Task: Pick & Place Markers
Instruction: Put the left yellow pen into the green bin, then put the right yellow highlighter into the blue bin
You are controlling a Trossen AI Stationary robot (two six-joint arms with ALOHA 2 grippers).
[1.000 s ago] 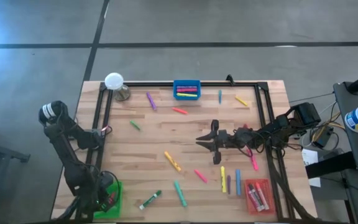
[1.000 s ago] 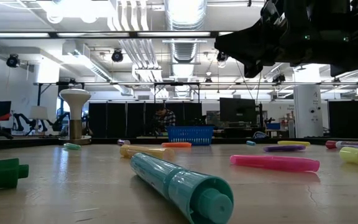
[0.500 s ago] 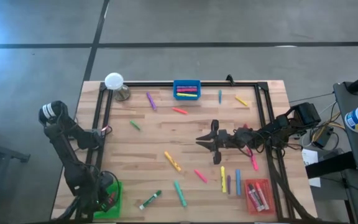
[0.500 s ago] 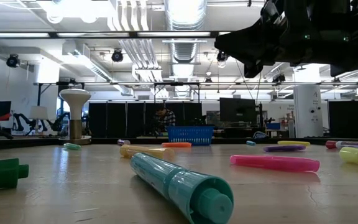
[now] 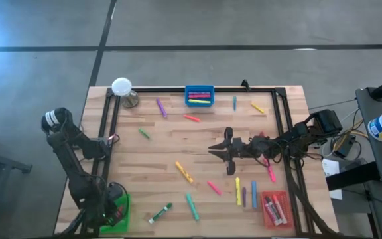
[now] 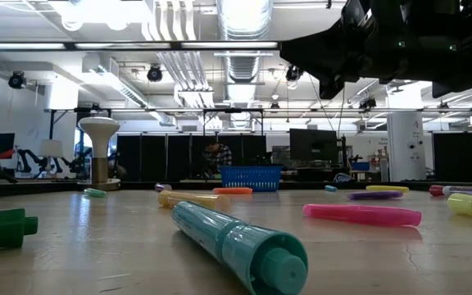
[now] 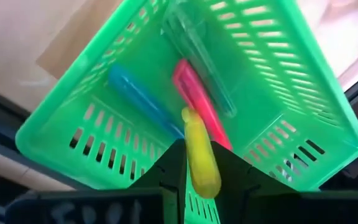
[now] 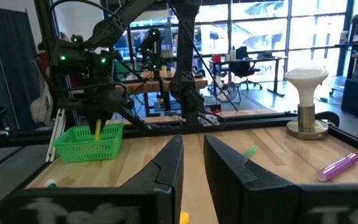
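My left claw (image 7: pixel 194 177) grips a yellow marker (image 7: pixel 201 152) above the green tray (image 7: pixel 278 68); my right claw (image 8: pixel 191 163) hovers empty, slightly parted, mid-counter.

3 markers (image 7: pixel 197 93) lie in the tray (image 7: pixel 291 74) beneath the left gripper (image 7: pixel 199 180), apparently at the table's (image 5: pixel 164 143) near-left corner.

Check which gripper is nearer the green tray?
Left. The left gripper hangs directly over the green tray at the table's near-left corner, holding a yellow marker. The right gripper sits mid-table, far off to the tray's right.
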